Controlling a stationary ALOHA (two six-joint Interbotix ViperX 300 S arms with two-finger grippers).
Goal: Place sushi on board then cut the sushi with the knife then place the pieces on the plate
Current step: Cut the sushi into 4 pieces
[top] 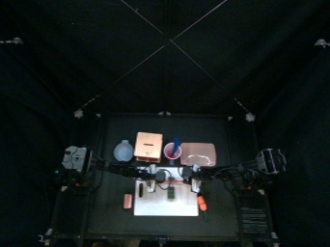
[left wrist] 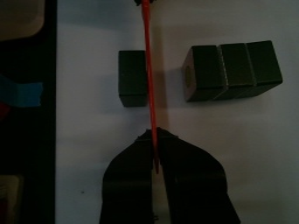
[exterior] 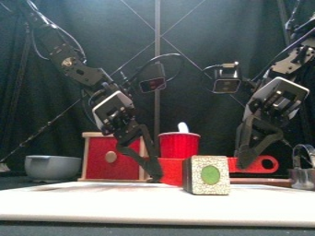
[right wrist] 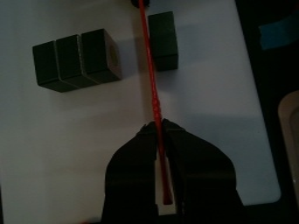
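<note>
The dark green sushi roll lies on the white board [left wrist: 82,157], split into a single block [left wrist: 132,77] and a piece of three joined blocks [left wrist: 233,70]. A thin red knife [left wrist: 146,70] runs edge-on through the gap between them. My left gripper [left wrist: 149,138] is shut on the knife where it meets the jaws. From the opposite side, my right gripper [right wrist: 156,124] is shut on the same red knife [right wrist: 149,79], whose red handle end shows between the jaws. In the front view the roll's end face [exterior: 207,175] stands between both grippers.
Behind the board stand the blue-grey bowl [exterior: 52,167], the wooden box with its red front [exterior: 105,157], the red cup [exterior: 179,146] with a white handle end sticking up, and the pink tray [top: 198,152]. A small orange-red thing [top: 126,200] lies left of the board.
</note>
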